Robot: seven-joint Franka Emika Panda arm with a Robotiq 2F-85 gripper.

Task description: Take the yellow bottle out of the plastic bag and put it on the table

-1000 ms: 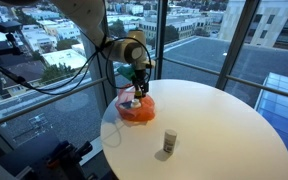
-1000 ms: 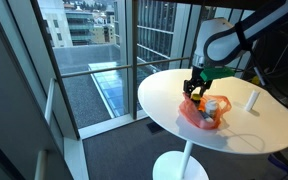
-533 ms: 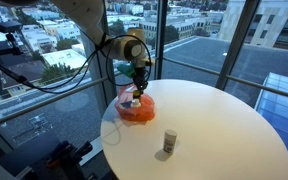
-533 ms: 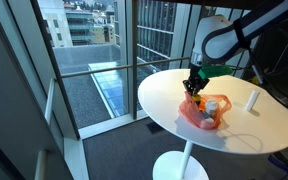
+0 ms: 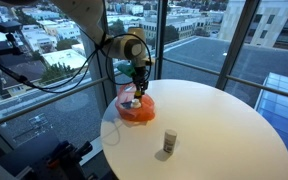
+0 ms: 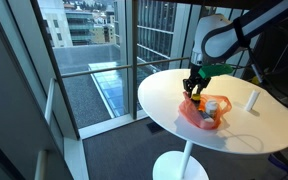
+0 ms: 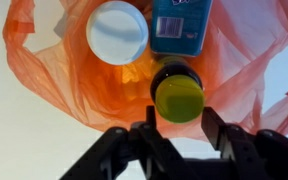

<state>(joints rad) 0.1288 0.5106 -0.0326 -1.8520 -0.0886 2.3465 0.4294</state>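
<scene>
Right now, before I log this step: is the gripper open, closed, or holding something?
Gripper: jaws straddle the cap of the yellow bottle in the orange bag; they are open, not clamping it.

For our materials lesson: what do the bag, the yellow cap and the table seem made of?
The bag: thin orange plastic film; translucent, crinkled, folds catch light. The cap: likely moulded plastic; smooth, even yellow-green disc. The table: smooth white top, mildly glossy; laminate or paint, cannot tell.
</scene>
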